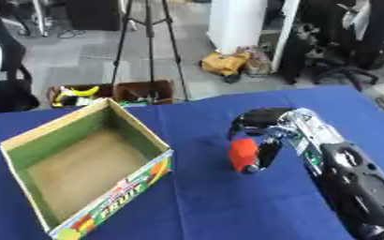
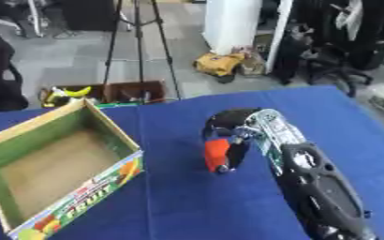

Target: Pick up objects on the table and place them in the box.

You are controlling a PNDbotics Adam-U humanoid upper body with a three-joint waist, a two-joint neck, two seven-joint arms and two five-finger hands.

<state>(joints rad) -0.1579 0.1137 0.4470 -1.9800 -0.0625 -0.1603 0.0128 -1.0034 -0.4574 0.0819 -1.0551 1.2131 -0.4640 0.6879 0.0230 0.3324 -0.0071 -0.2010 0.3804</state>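
light: bright, even daylight | shadows: faint | focus: soft blur throughout | glare: none

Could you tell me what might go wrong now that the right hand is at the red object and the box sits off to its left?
The right hand has its fingers still open around the red object, much of which sticks out below them, so it might slip on the way across. The box stands well to the left with upright walls; a low carry could knock the near wall and push the box along the blue tablecloth. The box is open and empty, so releasing too early would miss it.
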